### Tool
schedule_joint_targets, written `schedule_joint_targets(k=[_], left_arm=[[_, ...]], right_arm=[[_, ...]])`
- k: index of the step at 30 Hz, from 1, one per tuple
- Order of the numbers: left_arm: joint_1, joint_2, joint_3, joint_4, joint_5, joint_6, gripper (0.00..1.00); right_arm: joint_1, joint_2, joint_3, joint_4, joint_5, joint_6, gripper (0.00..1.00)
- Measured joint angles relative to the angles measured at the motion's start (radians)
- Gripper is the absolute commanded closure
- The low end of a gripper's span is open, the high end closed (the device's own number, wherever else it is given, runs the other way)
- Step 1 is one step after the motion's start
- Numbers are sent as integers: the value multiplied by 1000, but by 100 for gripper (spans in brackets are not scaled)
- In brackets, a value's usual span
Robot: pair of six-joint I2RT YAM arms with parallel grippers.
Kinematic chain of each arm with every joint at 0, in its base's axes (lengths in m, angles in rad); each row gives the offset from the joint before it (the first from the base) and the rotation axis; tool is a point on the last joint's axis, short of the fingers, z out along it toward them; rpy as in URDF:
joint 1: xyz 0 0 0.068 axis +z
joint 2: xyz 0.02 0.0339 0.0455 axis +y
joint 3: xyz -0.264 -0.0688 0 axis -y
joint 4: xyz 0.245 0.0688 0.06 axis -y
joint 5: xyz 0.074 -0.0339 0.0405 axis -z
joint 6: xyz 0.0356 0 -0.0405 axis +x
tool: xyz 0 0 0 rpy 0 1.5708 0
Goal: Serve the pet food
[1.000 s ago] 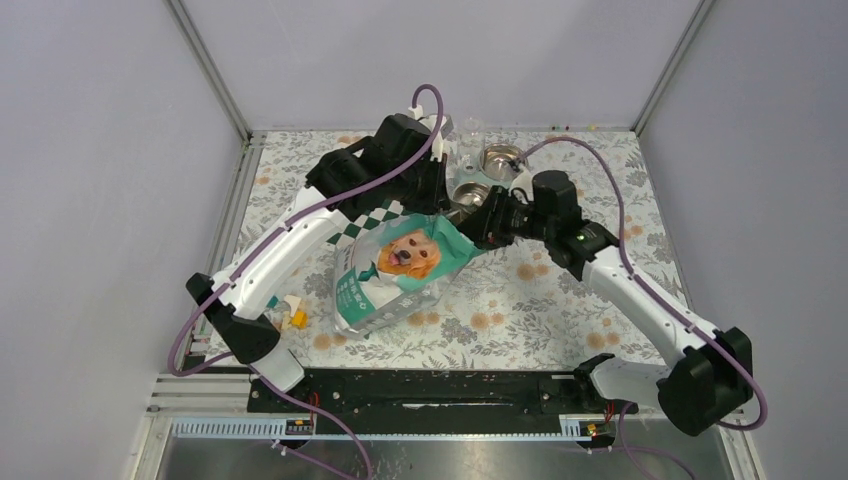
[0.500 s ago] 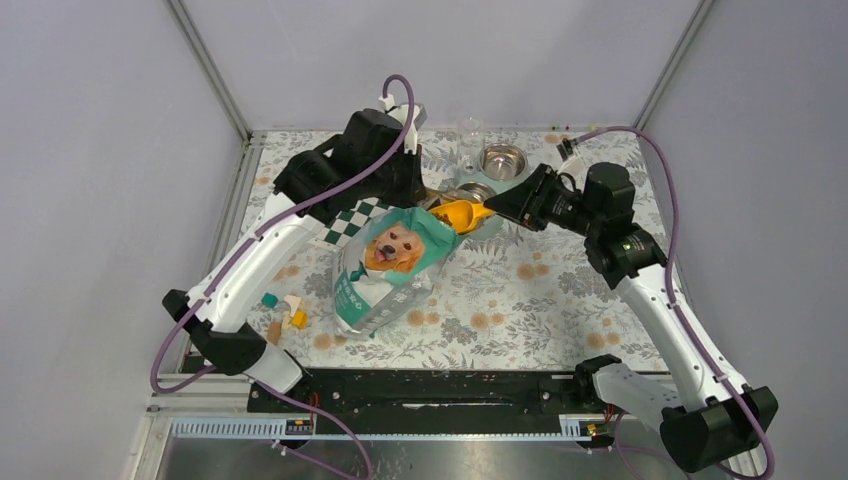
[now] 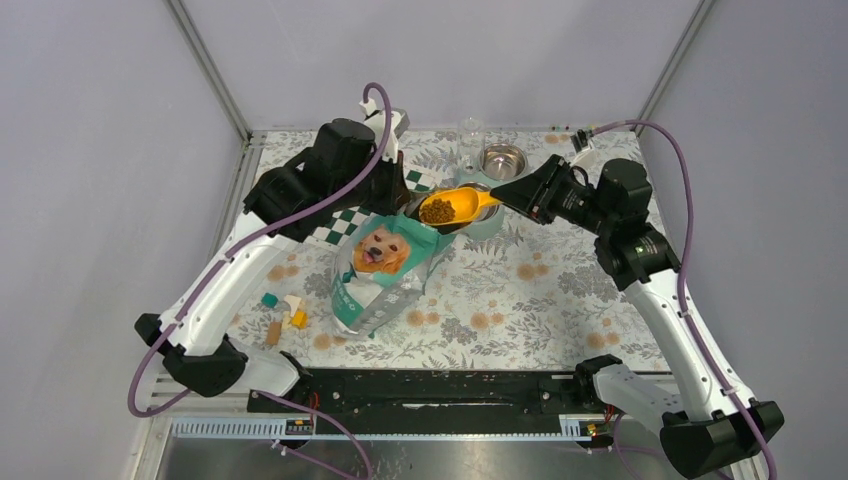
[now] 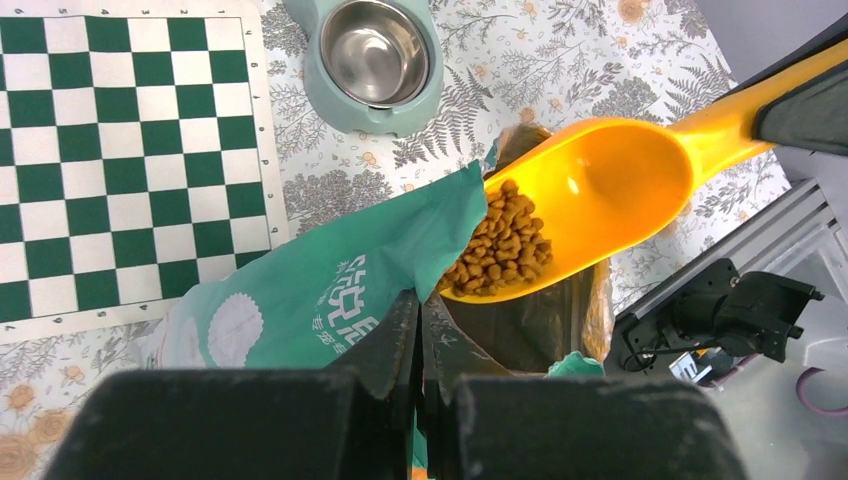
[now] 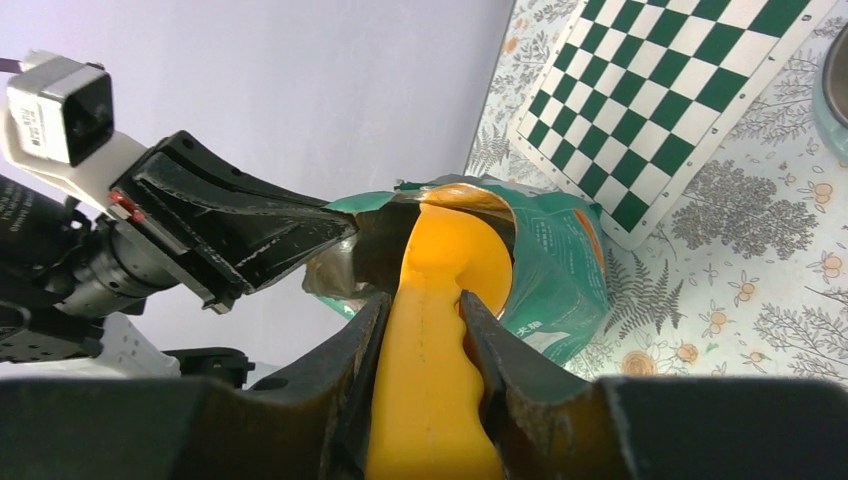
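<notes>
The pet food (image 3: 437, 210) is a heap of brown kibble in the orange scoop (image 3: 462, 205), held above the open mouth of the teal bag (image 3: 385, 270). It also shows in the left wrist view (image 4: 505, 245), at the low end of the scoop (image 4: 600, 195). My right gripper (image 3: 515, 194) is shut on the scoop's handle (image 5: 432, 380). My left gripper (image 3: 400, 205) is shut on the bag's top edge (image 4: 400, 270) and holds the bag (image 5: 555, 270) open. A steel bowl in a teal holder (image 4: 372, 62) stands beyond the bag.
A second steel bowl (image 3: 502, 160) and a clear cup (image 3: 470, 135) stand at the back. A green-and-white chessboard mat (image 4: 120, 150) lies left of the bowls. Small blocks (image 3: 285, 315) lie at the near left.
My right gripper has lifted the scoop out of the bag, now loaded with kibble, and drawn back to the right. My left arm has shifted left with the bag's edge.
</notes>
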Motion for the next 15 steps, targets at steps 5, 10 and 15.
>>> schedule_joint_targets(k=[5, 10, 15], left_arm=[[1, -38, -27, 11, -4, 31, 100], [1, -56, -40, 18, -23, 39, 100], [17, -64, -40, 17, -53, 16, 100]], right_arm=[[0, -18, 21, 10, 1, 34, 100], [0, -24, 23, 42, 0, 93, 100], [0, -24, 18, 108, -2, 175, 100]])
